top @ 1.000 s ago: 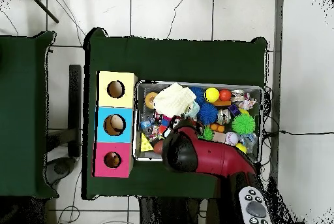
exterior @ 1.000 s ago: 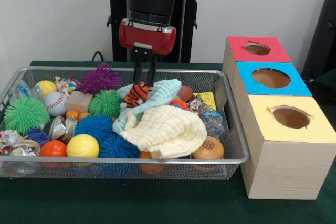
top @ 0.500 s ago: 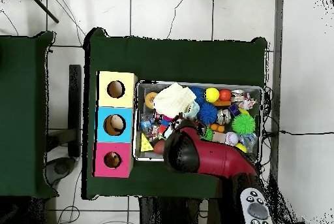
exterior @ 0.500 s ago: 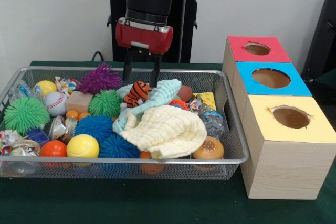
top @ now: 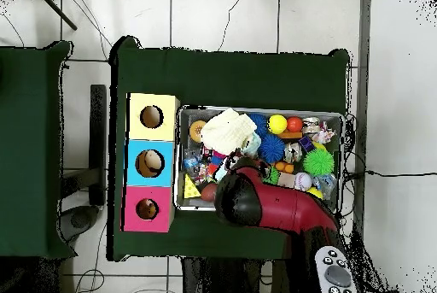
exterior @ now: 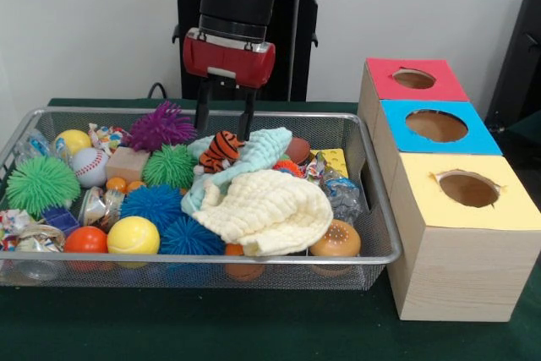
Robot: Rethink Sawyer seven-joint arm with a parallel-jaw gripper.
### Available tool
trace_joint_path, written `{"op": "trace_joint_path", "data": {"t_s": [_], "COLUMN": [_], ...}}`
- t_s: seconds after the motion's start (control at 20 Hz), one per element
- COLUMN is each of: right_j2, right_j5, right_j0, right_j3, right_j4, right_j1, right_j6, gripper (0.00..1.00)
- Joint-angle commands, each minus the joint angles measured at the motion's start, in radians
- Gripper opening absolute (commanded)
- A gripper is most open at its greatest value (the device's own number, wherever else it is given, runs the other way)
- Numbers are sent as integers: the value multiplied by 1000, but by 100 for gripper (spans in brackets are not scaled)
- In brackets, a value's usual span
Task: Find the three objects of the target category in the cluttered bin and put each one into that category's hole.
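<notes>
Plain pale wall (exterior: 84,31) behind. Dark green cloth (exterior: 211,327) over the table (top: 230,76). Second green table (top: 30,144) well apart to one side in the overhead view. White tiled floor (top: 222,16) with dark grout lines, thin cables (top: 230,8) trailing across. Even, flat lighting.

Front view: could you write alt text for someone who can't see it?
A red and black robot arm's open gripper hangs above a striped tiger toy in a wire bin crowded with balls and cloths. Beside the bin stand three boxes with holes: red, blue and yellow.
</notes>
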Motion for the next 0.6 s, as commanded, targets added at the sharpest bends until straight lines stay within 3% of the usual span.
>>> {"op": "trace_joint_path", "data": {"t_s": [0.05, 0.6], "right_j2": [24, 18], "right_j5": [-26, -62], "right_j0": [-7, -3], "right_j3": [-42, -50], "right_j4": [32, 25], "right_j1": [61, 107], "right_j6": [146, 149], "gripper": [100, 100]}}
